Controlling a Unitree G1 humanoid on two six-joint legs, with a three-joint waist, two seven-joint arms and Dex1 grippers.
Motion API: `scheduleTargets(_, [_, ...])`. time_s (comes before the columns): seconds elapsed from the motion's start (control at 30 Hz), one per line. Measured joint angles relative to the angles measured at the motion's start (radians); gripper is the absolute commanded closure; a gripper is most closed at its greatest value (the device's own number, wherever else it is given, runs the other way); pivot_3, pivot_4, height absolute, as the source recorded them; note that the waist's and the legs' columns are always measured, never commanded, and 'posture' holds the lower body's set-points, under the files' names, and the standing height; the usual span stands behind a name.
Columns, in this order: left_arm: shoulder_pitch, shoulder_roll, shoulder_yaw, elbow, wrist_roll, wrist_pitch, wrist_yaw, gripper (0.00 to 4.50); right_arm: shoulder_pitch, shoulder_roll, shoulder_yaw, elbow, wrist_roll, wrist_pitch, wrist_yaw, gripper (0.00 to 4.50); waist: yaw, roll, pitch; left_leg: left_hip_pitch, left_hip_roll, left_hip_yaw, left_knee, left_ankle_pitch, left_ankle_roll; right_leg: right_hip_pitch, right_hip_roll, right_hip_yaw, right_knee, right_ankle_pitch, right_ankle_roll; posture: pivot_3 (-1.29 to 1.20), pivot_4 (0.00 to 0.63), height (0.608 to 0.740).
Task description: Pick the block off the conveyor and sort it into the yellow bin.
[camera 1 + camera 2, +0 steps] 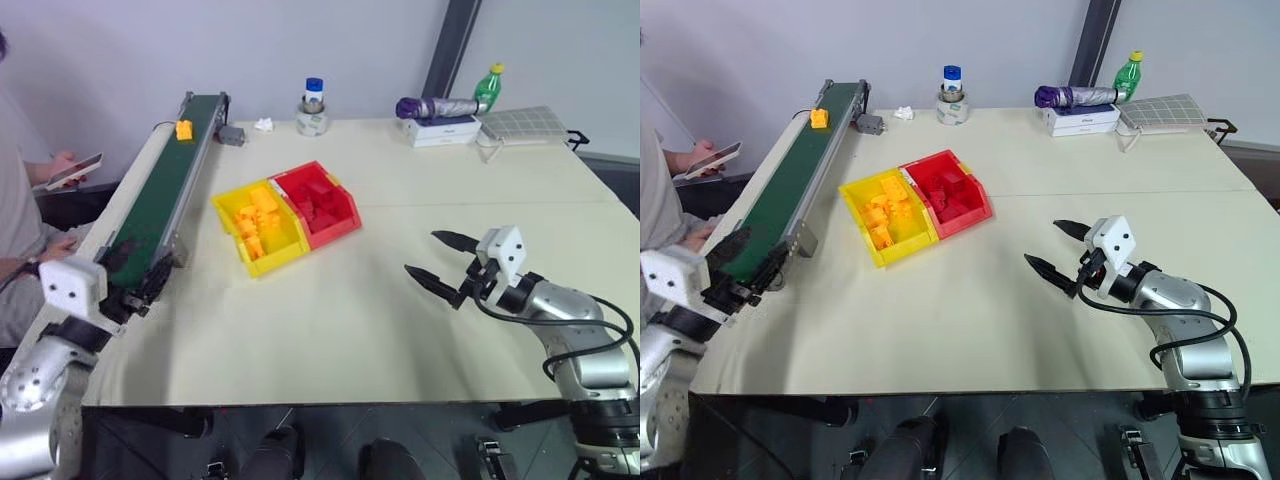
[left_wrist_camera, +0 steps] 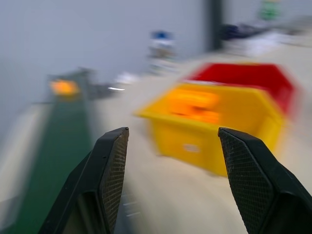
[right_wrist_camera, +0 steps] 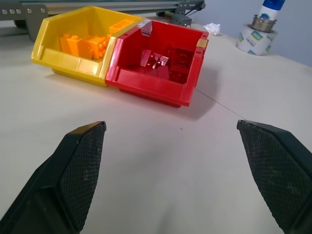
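The small yellow-orange block point(image 1: 184, 129) sits at the far end of the conveyor point(image 1: 160, 200), on its dark green belt. To the right of the belt stands the yellow bin point(image 1: 278, 260), with several orange blocks inside it. My left gripper point(image 1: 128, 274) hovers at the conveyor's near end, open and empty, pointing right of the belt toward the yellow bin. My right gripper point(image 1: 442, 262) is open wide over the bare table right of the bins, facing them, with nothing between its fingers point(image 3: 78, 170).
A red bin point(image 1: 340, 232) of red blocks stands against the yellow bin's right side. At the table's far edge are a blue-capped bottle point(image 1: 313, 105), a folded umbrella on a box point(image 1: 435, 108) and a green bottle point(image 1: 488, 85). A person with a phone point(image 1: 75, 170) sits left of the conveyor.
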Motion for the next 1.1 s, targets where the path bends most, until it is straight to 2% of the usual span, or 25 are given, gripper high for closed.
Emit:
scheduleTargets(0.13, [0.087, -0.109, -0.014, -0.068, 0.071, -0.010, 0.123, 1.43, -0.008, 0.009, 0.011, 0.013, -0.002, -0.003, 0.004, 0.00, 0.002, 0.000, 0.000, 0.000, 0.000, 0.000, 0.001, 0.000, 0.000, 0.000, 0.000, 0.000, 0.000, 0.000, 0.000, 0.00, 0.150, 0.740])
scheduleTargets(0.27, [0.103, -0.164, 0.006, -0.095, 0.077, 0.037, 0.246, 1.43, -0.027, 0.011, 0.020, 0.035, -0.002, -0.006, 0.013, 0.00, 0.001, 0.000, 0.000, 0.000, 0.000, 0.000, 0.001, 0.000, 0.000, -0.001, 0.001, 0.000, 0.000, 0.000, -0.001, 0.00, 0.150, 0.740])
scheduleTargets(0.63, [0.069, -0.168, 0.011, -0.097, 0.052, 0.100, 0.341, 1.43, -0.040, 0.022, 0.036, 0.046, -0.010, -0.014, 0.025, 0.00, 0.001, -0.001, 0.000, 0.000, 0.000, 0.000, 0.002, 0.000, 0.000, -0.001, 0.001, 0.000, 0.000, 0.001, -0.001, 0.00, 0.150, 0.740])
scheduleTargets(1.1, [-0.019, -0.105, 0.035, -0.066, 0.025, 0.142, 0.365, 1.43, -0.039, 0.027, 0.035, 0.046, -0.018, -0.024, 0.024, 0.00, 0.000, -0.001, 0.000, 0.000, 0.000, 0.000, 0.001, 0.000, 0.000, -0.002, 0.002, 0.000, 0.000, 0.001, -0.001, 0.00, 0.150, 0.740])
